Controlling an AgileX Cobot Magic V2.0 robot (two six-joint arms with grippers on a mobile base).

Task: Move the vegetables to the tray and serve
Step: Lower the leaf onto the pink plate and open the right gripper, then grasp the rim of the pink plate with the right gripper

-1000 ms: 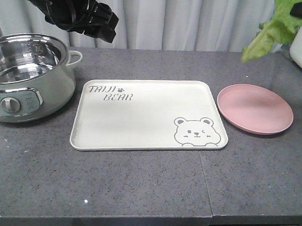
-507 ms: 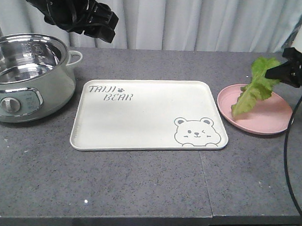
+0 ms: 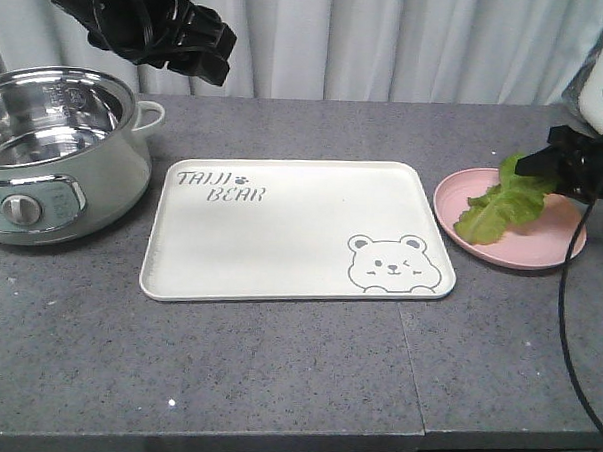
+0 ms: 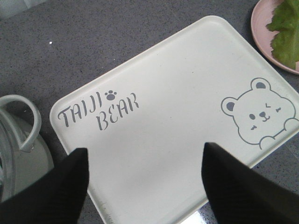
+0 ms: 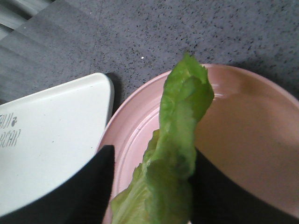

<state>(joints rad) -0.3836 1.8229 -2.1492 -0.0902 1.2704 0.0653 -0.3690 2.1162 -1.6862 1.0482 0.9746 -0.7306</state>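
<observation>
Lettuce leaf clamped in right gripper, low over pink plate; left gripper raised, wide.

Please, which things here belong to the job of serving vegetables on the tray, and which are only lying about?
For the job: lettuce leaf, tray, pink plate, right end effector gripping the leaf.
Lying about: pot.

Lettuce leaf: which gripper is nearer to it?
Right. The right gripper pinches the lettuce leaf over the pink plate; the left gripper hangs open, raised near the electric pot, across the tray from it.
</observation>
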